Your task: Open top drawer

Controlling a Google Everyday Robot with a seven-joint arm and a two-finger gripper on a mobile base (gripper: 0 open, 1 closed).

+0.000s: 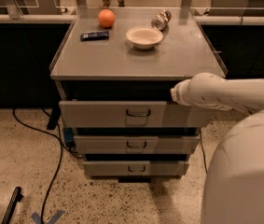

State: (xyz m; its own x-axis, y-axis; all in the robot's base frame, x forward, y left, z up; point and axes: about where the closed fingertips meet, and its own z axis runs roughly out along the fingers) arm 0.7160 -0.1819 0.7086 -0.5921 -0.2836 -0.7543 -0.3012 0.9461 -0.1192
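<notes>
The top drawer [99, 114] is the widest grey drawer of the cabinet, with a small dark wire handle [138, 113] at its centre. Its front stands out from the cabinet, with a dark gap [117, 91] above it under the cabinet top. My gripper [173, 93] is at the end of the white arm [225, 94], which comes in from the right. It sits at that gap, above the right part of the drawer front, and is mostly hidden by the arm.
Two narrower drawers [103, 144] [108, 168] sit below. On the cabinet top [122, 59] are an orange [106, 18], a dark bar [94, 35], a white bowl [144, 36] and a tipped can [161, 19]. Cables [52, 139] run on the floor at left. My white body [243, 176] fills the lower right.
</notes>
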